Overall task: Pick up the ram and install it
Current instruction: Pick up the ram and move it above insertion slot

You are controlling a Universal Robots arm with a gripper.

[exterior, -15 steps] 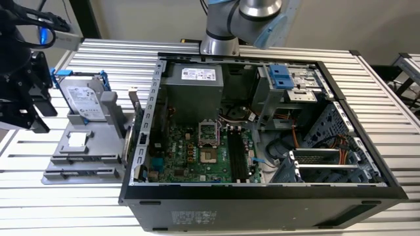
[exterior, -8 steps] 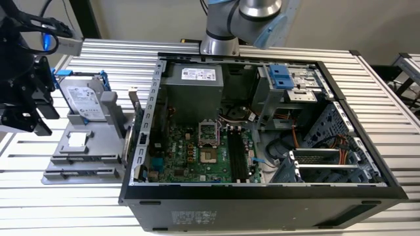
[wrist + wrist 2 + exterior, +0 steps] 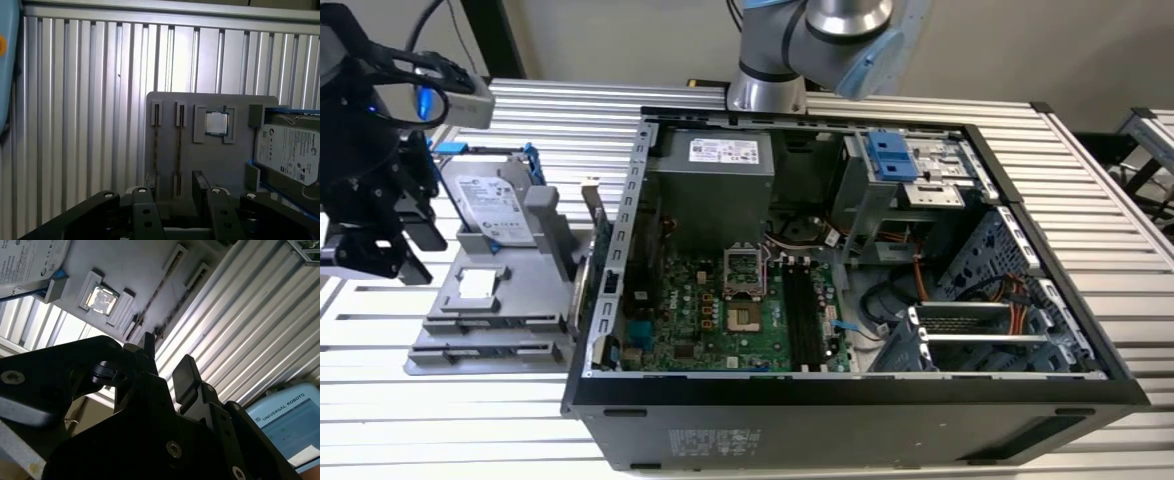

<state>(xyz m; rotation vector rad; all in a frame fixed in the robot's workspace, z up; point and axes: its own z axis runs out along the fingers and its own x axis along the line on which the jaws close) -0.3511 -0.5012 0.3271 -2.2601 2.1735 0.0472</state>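
Two rams [image 3: 179, 150] stand on edge as thin dark sticks in the slots of a grey holder plate [image 3: 220, 170]; the other one [image 3: 156, 142] is parallel beside it. In the second wrist view the same sticks [image 3: 152, 300] run across the plate. My gripper [image 3: 175, 186] hangs open above the plate's near end, and one stick lies in line with the gap between its black fingers [image 3: 200, 182]. Nothing is held. In the exterior view the gripper [image 3: 387, 262] hovers at that view's left, over the plate [image 3: 480, 345].
The open computer case [image 3: 854, 385] fills the middle, with black memory slots [image 3: 801, 320] on its green motherboard. The plate also carries a silver processor [image 3: 216, 122] and a hard drive with blue rails [image 3: 287, 152]. The ribbed metal table [image 3: 75, 100] lies all around.
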